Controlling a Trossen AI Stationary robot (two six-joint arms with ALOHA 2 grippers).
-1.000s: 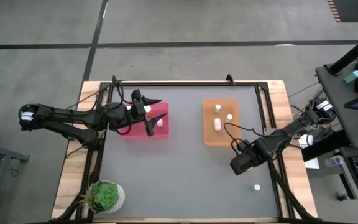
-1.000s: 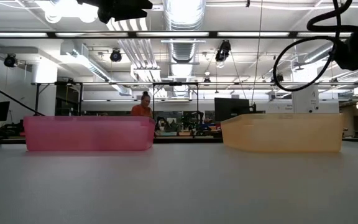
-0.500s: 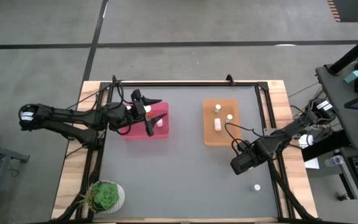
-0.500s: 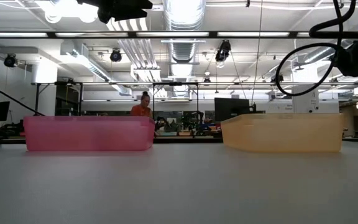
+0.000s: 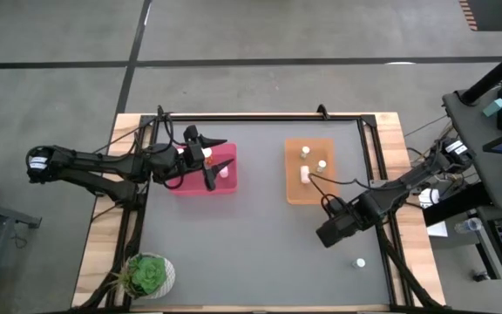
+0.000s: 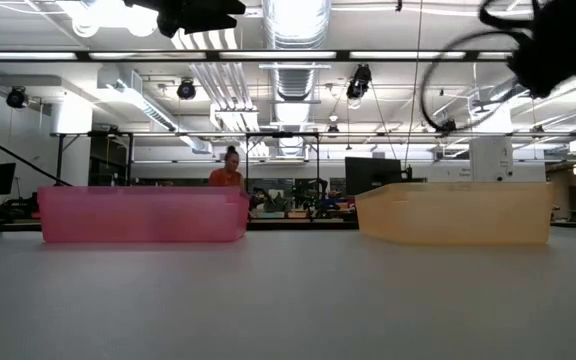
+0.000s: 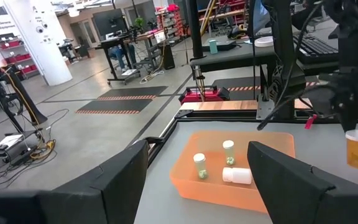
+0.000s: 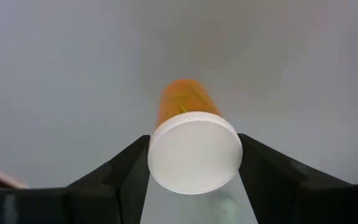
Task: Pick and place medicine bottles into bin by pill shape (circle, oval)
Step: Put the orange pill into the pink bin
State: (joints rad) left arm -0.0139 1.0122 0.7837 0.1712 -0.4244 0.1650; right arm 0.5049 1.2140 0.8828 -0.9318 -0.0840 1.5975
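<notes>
Over the pink bin, left tool spread wide, empty, hovering. Inside: two bottles, perhaps more hidden. Orange bin: three bottles sorted. Beyond, right tool clamping an orange bottle by its cap. One bottle left on grey desk; workshop behind.

My right gripper is drifting slightly toward the table's left and near side compared with a second ago, and its cable loop is swinging across the upper part of the low view. Its fingers are now closing in on an orange bottle, pressing against the white cap.
</notes>
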